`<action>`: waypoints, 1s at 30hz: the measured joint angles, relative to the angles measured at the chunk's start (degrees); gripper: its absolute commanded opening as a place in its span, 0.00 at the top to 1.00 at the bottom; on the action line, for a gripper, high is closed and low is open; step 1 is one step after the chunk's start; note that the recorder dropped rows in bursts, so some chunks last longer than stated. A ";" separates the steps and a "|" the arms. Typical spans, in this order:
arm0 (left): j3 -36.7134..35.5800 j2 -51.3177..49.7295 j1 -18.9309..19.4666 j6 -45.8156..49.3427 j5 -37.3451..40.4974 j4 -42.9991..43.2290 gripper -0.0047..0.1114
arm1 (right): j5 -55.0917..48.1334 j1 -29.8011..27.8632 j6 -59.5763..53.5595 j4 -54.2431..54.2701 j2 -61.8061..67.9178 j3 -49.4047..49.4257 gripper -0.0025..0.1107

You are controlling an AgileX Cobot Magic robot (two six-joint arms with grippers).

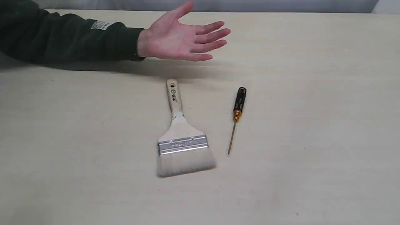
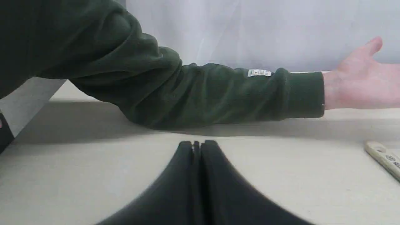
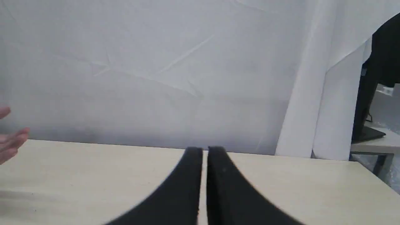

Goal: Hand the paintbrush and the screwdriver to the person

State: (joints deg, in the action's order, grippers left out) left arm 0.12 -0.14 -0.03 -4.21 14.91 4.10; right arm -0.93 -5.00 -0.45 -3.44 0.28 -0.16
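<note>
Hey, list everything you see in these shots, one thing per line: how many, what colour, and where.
table: one, pale beige, under everything
backdrop cloth: one, white, behind the table's far edge
paintbrush: one, pale wood handle, silver ferrule, off-white bristles, flat mid-table, handle toward the person
screwdriver: one, black and orange-gold handle, thin metal shaft, flat on the table right of the paintbrush in the exterior view, not touching it
person's sleeve: one, dark green with a white label, along the table's far left
person's hand: one, bare, open, beyond the paintbrush's handle end
left robot hand: one, black, shut, empty, near the sleeve
right robot hand: one, black, shut, empty, over bare table
</note>
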 measured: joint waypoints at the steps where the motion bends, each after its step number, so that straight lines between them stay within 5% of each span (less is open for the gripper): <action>1: 0.00 0.00 0.00 0.00 0.00 0.00 0.96 | 0.10 0.00 0.76 0.00 0.00 0.00 0.94; 22: 0.00 0.00 0.00 0.00 0.00 0.00 0.96 | 8.71 0.00 10.39 12.82 0.00 0.00 0.94; 30: 0.00 0.00 0.00 0.00 0.00 0.00 0.96 | 4.79 0.00 10.43 13.25 4.34 -6.07 0.94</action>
State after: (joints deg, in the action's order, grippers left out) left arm 0.12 -0.14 -0.03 -4.21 14.91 4.10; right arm 3.85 -5.00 9.98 9.81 4.62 -6.23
